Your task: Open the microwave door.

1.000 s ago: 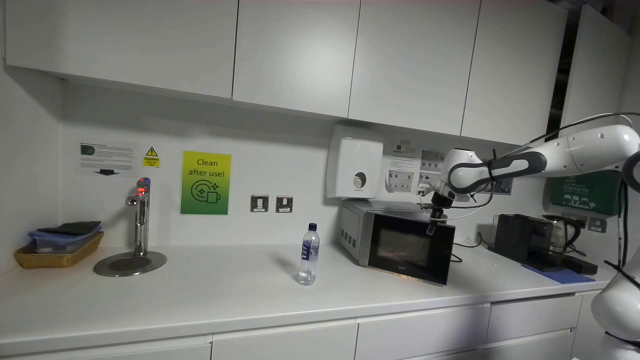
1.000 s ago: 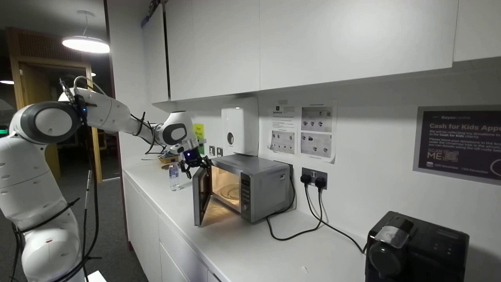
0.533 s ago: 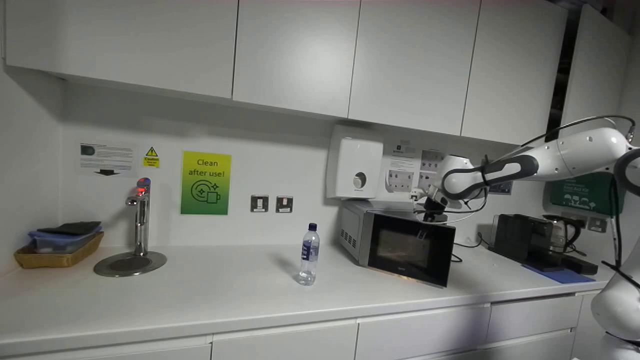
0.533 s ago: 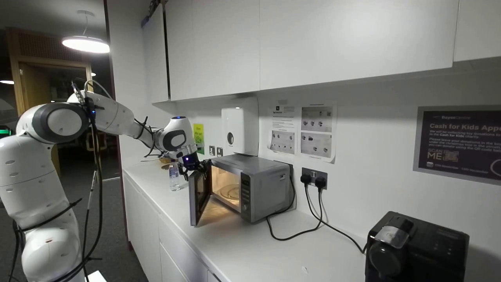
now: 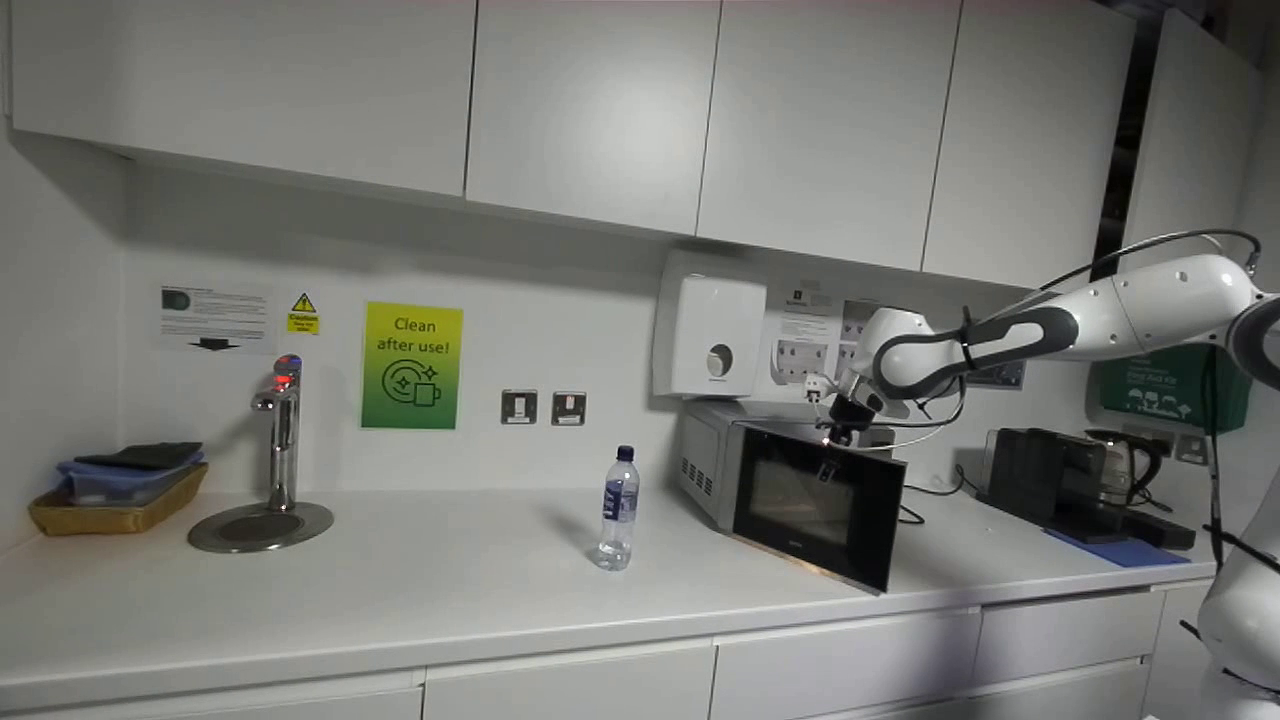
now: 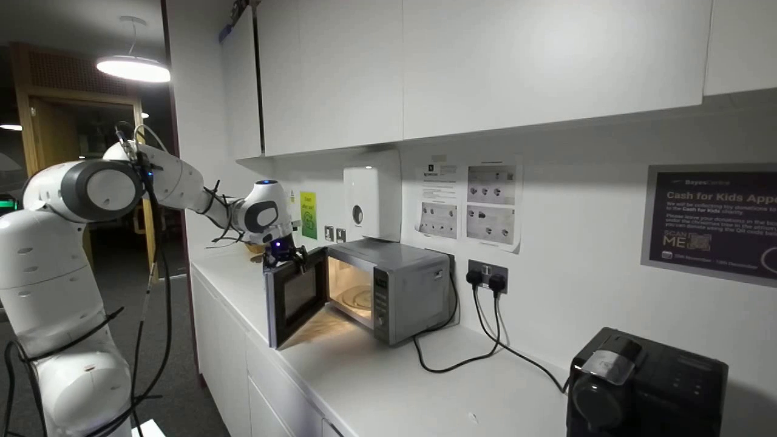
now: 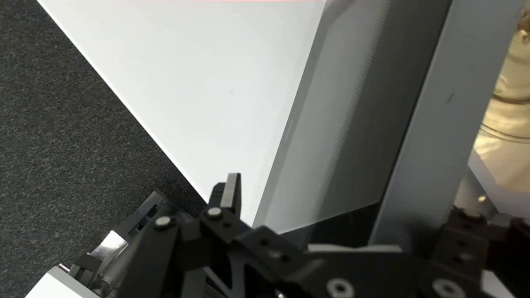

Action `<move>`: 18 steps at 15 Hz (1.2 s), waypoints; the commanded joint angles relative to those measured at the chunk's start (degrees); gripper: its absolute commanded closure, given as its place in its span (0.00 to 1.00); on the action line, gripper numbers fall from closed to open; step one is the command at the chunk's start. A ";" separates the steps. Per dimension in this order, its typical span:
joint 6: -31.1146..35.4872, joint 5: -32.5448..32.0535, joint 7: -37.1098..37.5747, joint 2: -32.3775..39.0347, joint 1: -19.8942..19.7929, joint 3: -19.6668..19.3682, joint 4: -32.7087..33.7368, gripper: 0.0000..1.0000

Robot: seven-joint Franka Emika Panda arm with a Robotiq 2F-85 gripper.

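White cupboards [image 6: 473, 67] above a long white desk [image 6: 413, 388], the microwave door [image 6: 297, 291] standing open

Leftmost, the robot arm [image 6: 139, 179] rises from low down, bends at a thick, grey-banded joint, and slopes down to the right over the desk's edge. Its wrist is tipped downward, so the fingers [image 7: 230, 194] straddle the door's top edge, one at the glass front, one at the inner side. They are spread well apart with that edge between them; whether either touches it, I cannot tell. Beyond the hinge side of the grey microwave [image 6: 410, 291], a clear bottle [image 5: 618, 515] stands upright, near it but apart. The microwave itself sits against the wall [image 6: 583, 200], warmly lit inside, its door jutting across the desk towards the front edge. Behind hangs a white dispenser [image 6: 371, 197], then come paper notices [image 6: 490, 182] and a socket [image 6: 484, 266] with two black plugs [image 6: 496, 283]. Well apart on the right, a black machine [image 6: 649, 388] stands below a dark poster [image 6: 719, 221].
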 commanded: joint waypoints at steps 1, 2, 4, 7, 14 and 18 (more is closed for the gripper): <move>-1.06 0.75 0.00 1.74 -0.45 1.59 2.22 0.00; -1.24 0.36 0.00 1.31 -3.05 3.39 2.08 0.00; -1.49 0.36 0.00 0.76 -5.66 5.58 2.05 0.00; -1.81 0.53 0.00 0.40 -9.33 8.71 2.15 0.00; -9.96 6.75 0.00 -6.71 -30.26 25.27 0.83 0.00; -15.68 16.76 0.00 -14.60 -47.26 40.26 1.69 0.00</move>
